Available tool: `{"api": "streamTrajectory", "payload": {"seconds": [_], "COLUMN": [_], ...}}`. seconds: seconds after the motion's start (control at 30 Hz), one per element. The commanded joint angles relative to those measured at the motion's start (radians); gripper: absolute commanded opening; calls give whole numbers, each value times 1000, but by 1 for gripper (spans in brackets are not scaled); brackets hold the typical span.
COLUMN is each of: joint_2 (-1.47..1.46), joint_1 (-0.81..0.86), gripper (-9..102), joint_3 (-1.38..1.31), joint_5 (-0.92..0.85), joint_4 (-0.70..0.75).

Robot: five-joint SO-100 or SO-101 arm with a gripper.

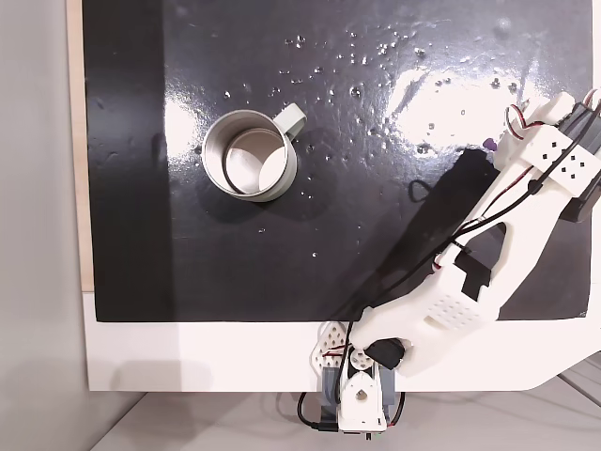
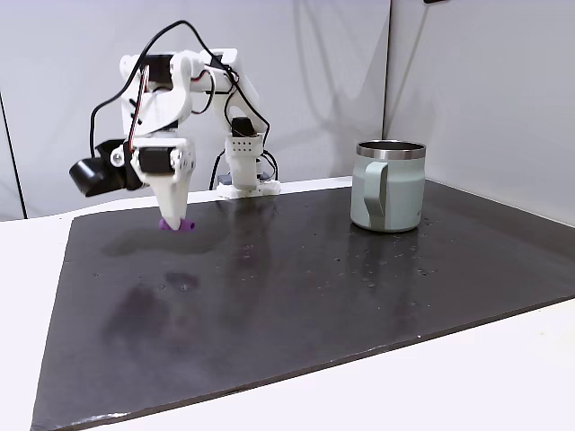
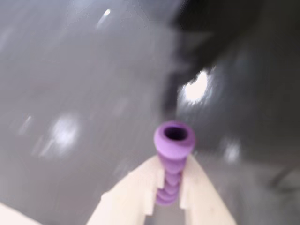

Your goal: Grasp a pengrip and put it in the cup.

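The lilac ribbed pengrip (image 3: 171, 157) sits between my two cream fingers, with its open end facing the wrist camera. In a fixed view the gripper (image 2: 175, 219) hangs just above the black mat, and the pengrip (image 2: 178, 225) sticks out at its tips. From above, a sliver of the pengrip (image 1: 489, 145) shows beside the white arm at the right. My gripper (image 3: 168, 185) is shut on it. The pale green cup stands upright and far off, at the mat's left in a fixed view (image 1: 250, 155) and at the right in another fixed view (image 2: 389, 186).
A black mat (image 2: 296, 296) covers most of the white table (image 1: 188, 357). The arm's base (image 1: 357, 390) is bolted at the table's near edge. A black cable (image 1: 413, 254) runs along the arm. Grey walls stand behind the table.
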Motion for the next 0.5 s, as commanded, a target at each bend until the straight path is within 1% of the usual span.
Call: {"api": "streamTrajectory", "payload": {"seconds": [0.0,0.23,0.47], "joint_2": [150,365,515], "joint_1": [-72,-261,-497], "gripper": [0,0,0], "joint_3": [-94,-110,-107], "joint_5": [34,109,153], "joint_4": [51,144,160]}}
